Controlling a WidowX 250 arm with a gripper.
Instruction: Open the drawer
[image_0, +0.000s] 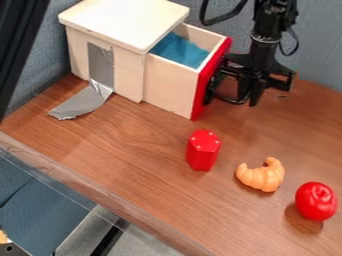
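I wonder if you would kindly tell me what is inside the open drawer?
Inside the drawer, a blue surface is visible, perhaps a lining. The part under the box's lid is covered, so its contents cannot be seen.

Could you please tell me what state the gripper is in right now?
Gripper: at the open drawer's red front; it is nearly closed.

No text, label, brand, number or sign can be read.
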